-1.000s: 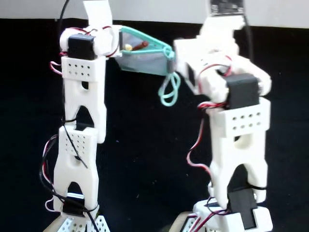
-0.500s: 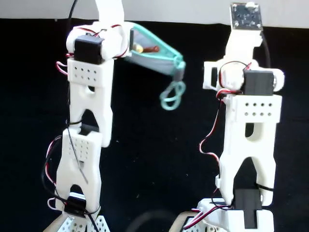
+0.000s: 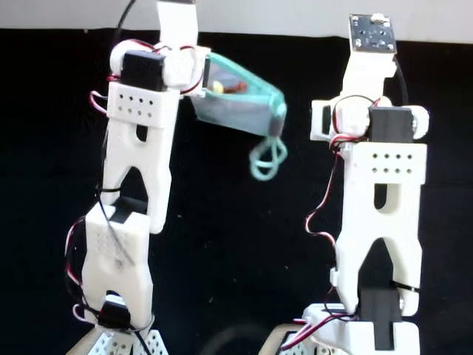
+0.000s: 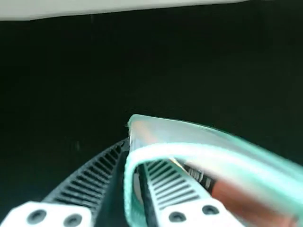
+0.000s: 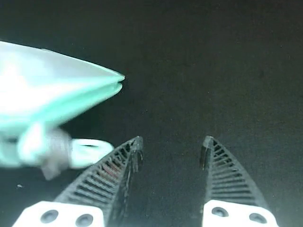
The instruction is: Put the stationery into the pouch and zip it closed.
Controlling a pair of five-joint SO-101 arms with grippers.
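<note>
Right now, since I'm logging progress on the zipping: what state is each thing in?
pouch: held in the air, mouth open, not zipped.
stationery: inside the pouch.
cord loop: hanging from the pouch's end.
left gripper: shut on the pouch's rim.
right gripper: open, empty, apart from the pouch.

Pouch (image 3: 240, 111) btwn L fingers (image 4: 94, 175), stationery (image 3: 225, 87) inside; R fingers (image 5: 113, 179) nearby, apart.
</note>
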